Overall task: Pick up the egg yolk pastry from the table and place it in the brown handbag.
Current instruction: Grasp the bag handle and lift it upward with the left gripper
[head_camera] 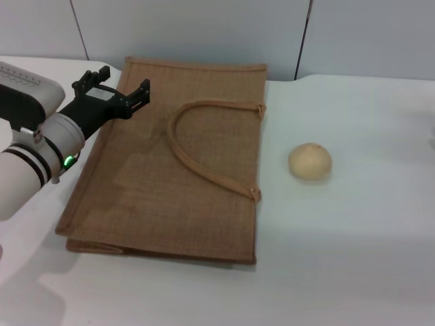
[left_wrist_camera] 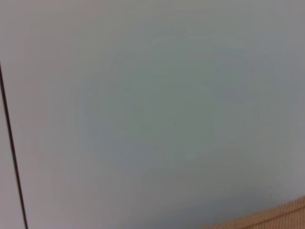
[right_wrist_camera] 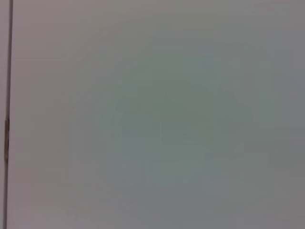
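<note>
The brown handbag [head_camera: 170,163] lies flat on the white table [head_camera: 340,272], left of centre, its arched handle [head_camera: 204,146] resting on top. The egg yolk pastry [head_camera: 310,161], a small pale dome, sits on the table to the right of the bag, apart from it. My left gripper [head_camera: 122,85] hovers open over the bag's far left corner with nothing between its black fingers. A strip of the bag's woven edge [left_wrist_camera: 271,218] shows in the left wrist view. My right gripper is out of view.
A grey panelled wall [head_camera: 204,27] stands behind the table. The right wrist view shows only a plain pale surface with a dark seam [right_wrist_camera: 8,114].
</note>
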Controlling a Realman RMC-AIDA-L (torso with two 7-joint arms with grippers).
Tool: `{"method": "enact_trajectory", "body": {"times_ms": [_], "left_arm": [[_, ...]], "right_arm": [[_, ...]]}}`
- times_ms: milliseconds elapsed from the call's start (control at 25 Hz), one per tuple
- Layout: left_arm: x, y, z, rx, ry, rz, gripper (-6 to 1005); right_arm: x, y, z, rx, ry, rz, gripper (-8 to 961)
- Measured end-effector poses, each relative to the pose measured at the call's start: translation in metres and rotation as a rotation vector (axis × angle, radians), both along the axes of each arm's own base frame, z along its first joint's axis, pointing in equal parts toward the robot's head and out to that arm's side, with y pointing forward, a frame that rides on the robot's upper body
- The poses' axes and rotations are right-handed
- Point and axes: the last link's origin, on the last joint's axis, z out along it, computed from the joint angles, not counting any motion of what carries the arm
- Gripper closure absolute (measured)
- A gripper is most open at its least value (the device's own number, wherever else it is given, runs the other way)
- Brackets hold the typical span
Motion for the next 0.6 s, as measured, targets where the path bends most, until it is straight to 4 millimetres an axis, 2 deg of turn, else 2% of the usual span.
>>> {"method": "enact_trajectory", "body": {"times_ms": [600], "left_arm": [[0.0018, 0.0024, -0.0026, -0.010, 0.002, 0.003, 133]], "right_arm": [[-0.0022, 0.0050, -0.0009, -0.011, -0.002, -0.011, 101]]}}
